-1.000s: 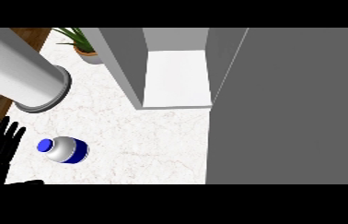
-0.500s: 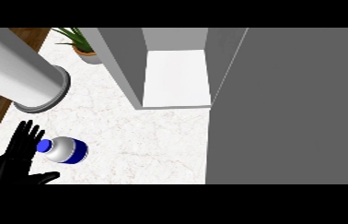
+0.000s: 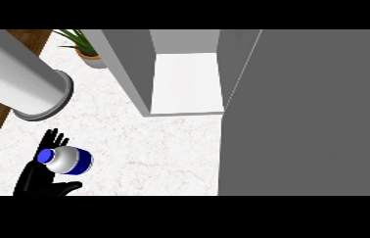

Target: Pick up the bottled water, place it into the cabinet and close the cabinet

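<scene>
Bottled water (image 3: 66, 160) stands on the counter (image 3: 159, 144), well left of the open cabinet (image 3: 186, 85). The left hand (image 3: 34, 179) is just beside it on the side away from the cabinet, fingers spread and straight, holding nothing.

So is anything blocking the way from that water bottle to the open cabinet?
Nothing visible. Only counter lies between the bottle and the open cabinet, whose door stands aside on the right.

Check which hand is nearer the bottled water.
Left. The left hand is open just left of the bottled water, thumb below it; the right hand is not in view.
</scene>
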You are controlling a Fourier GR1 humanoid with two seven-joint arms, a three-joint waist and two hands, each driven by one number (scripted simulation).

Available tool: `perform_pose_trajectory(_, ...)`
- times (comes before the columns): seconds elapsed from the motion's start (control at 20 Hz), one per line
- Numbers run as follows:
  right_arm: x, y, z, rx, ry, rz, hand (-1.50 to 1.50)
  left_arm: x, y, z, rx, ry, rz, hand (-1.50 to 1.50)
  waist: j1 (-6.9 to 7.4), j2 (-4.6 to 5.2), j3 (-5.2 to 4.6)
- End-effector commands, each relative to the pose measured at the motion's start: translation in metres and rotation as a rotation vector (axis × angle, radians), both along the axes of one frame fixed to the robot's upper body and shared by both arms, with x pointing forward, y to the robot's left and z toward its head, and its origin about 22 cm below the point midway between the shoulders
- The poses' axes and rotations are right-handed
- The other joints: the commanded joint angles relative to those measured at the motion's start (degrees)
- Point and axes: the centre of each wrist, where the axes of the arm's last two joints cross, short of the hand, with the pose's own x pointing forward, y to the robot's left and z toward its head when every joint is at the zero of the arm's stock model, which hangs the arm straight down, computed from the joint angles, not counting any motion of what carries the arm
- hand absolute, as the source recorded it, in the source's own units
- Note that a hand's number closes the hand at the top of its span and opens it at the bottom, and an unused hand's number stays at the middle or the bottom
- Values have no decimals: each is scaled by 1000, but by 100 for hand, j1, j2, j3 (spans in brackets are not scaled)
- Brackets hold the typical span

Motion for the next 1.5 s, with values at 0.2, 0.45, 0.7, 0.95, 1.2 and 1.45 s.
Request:
perform_pose_trajectory(0.2, -8, 0, 32, -43, -42, -39, -150, 2, -13, -28, -82, -60, -7, 150, 39, 15, -4)
perform_pose_trajectory(0.45, -8, -2, 28, -44, -60, -5, -150, 25, -11, -19, 110, -67, -53, 150, -4, 27, -6)
perform_pose_trajectory(0.7, -12, -1, 35, -21, -68, -2, -150, 7, -32, -38, 230, -170, -57, 150, 26, 16, -5)
perform_pose_trajectory(0.95, -13, -1, 27, -56, -42, -26, -150, 33, -119, -49, 252, -245, -168, 150, 35, -1, 4)
perform_pose_trajectory(1.2, -11, -6, 21, -48, -56, -32, -150, 52, -139, -41, 214, -272, -202, 150, 67, -8, 14)
perform_pose_trajectory(1.45, -14, -2, 15, -42, -15, -45, -150, 61, -162, -33, 187, -271, -231, 150, 132, -35, 23)
